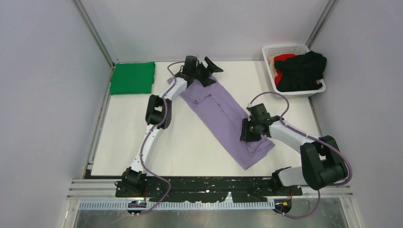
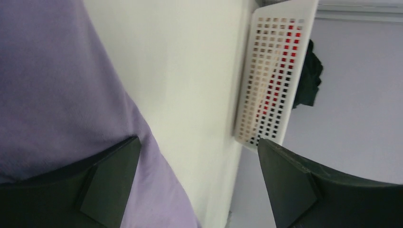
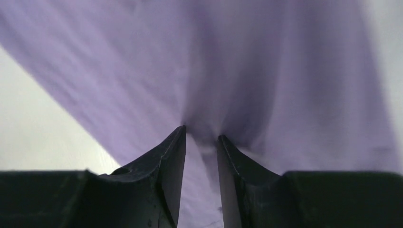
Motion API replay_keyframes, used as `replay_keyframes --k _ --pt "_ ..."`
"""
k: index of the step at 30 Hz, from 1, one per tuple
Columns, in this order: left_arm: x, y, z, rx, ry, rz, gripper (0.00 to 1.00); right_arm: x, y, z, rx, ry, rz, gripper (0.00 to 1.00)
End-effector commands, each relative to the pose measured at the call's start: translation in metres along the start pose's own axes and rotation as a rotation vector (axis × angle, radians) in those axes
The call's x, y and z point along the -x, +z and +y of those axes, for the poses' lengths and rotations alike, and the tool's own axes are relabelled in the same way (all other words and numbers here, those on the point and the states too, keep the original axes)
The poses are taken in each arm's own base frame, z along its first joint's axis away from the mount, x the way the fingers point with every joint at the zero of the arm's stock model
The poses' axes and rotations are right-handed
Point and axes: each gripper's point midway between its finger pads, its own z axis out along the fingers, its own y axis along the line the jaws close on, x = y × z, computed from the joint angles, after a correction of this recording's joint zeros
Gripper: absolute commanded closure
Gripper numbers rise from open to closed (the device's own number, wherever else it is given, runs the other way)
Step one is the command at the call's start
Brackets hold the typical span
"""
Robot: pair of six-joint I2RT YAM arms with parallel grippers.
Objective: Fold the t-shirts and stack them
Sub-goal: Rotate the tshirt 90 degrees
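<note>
Closest in, your right jaws are part open around a small pucker of the lavender t-shirt, the cloth bunching between the tips. Your left jaws hang released over the shirt's far end, one side above cloth, the other above bare desk. Lift now and that pucker may slip. Or the unheld far end drags along and skews your fold.

The top external view looks down from above and behind the arm bases, taking in the whole white table. The left wrist camera sits low over the lavender-purple cloth t-shirt, facing along the table toward the white perforated plastic basket; both also appear in the overhead view. The right wrist camera hangs close to that shirt, which nearly fills its frame.
</note>
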Motion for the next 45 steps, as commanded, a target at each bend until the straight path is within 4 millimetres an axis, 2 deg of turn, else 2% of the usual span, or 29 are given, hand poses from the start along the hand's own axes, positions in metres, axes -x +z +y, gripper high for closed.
replay_keyframes --k 1,2,5,6,7,8,9,10,11,13,15,18,19,22,25,29,32,34,36,39,45 --pt "0.006 0.027 -0.067 -0.301 -0.120 -0.100 0.00 -0.068 0.001 0.044 0.162 -0.078 0.196 0.61" --pt "0.004 0.029 -0.077 -0.324 -0.099 -0.111 0.00 -0.078 0.004 0.048 0.174 -0.092 0.223 0.61" --pt "0.002 0.023 -0.099 -0.343 -0.006 -0.146 0.00 -0.109 0.004 0.084 0.270 -0.185 0.297 0.61" --pt "0.001 0.018 -0.107 -0.346 0.028 -0.152 0.00 -0.109 0.007 0.096 0.297 -0.209 0.297 0.61" --pt "0.000 0.015 -0.110 -0.343 0.053 -0.153 0.01 -0.120 0.005 0.110 0.334 -0.252 0.323 0.61" --pt "0.000 0.009 -0.118 -0.350 0.082 -0.151 0.00 -0.119 0.008 0.125 0.364 -0.279 0.316 0.61" --pt "-0.001 0.003 -0.127 -0.362 0.114 -0.146 0.00 -0.128 0.005 0.140 0.406 -0.329 0.333 0.61" --pt "-0.001 -0.004 -0.138 -0.377 0.146 -0.142 0.00 -0.122 0.007 0.159 0.441 -0.359 0.319 0.61" --pt "-0.002 -0.011 -0.147 -0.387 0.175 -0.137 0.00 -0.128 0.004 0.174 0.476 -0.416 0.322 0.61" --pt "-0.005 -0.027 -0.163 -0.398 0.229 -0.123 0.00 -0.111 0.000 0.210 0.511 -0.495 0.264 0.64" --pt "-0.009 -0.044 -0.172 -0.401 0.281 -0.100 0.00 -0.095 -0.001 0.218 0.469 -0.519 0.197 0.65" --pt "-0.010 -0.075 -0.181 -0.397 0.330 -0.062 0.01 -0.063 -0.010 0.212 0.385 -0.533 0.056 0.58" --pt "-0.010 -0.090 -0.188 -0.407 0.347 -0.053 0.00 -0.058 -0.013 0.208 0.367 -0.532 0.040 0.56" --pt "-0.021 -0.129 -0.191 -0.393 0.390 -0.025 0.00 -0.030 -0.025 0.198 0.330 -0.505 -0.052 0.43" --pt "-0.040 -0.154 -0.156 -0.265 0.419 -0.062 0.00 -0.009 -0.029 0.187 0.296 -0.463 -0.102 0.25" --pt "-0.095 -0.186 -0.076 -0.008 0.385 -0.009 0.00 0.015 -0.019 0.167 0.242 -0.410 -0.127 0.01" --pt "-0.135 -0.199 -0.031 0.097 0.383 0.032 0.00 0.028 -0.008 0.159 0.201 -0.405 -0.143 0.04" --pt "-0.158 -0.199 -0.006 0.148 0.364 0.069 0.00 0.031 0.001 0.158 0.190 -0.400 -0.137 0.05" --pt "-0.173 -0.192 0.008 0.155 0.346 0.108 0.00 0.028 0.014 0.157 0.189 -0.390 -0.113 0.04" --pt "-0.176 -0.178 0.032 0.218 0.305 0.140 0.00 0.026 0.026 0.157 0.185 -0.383 -0.086 0.05" --pt "-0.156 -0.155 0.064 0.400 0.284 0.152 0.00 0.030 0.050 0.148 0.134 -0.347 -0.058 0.05"
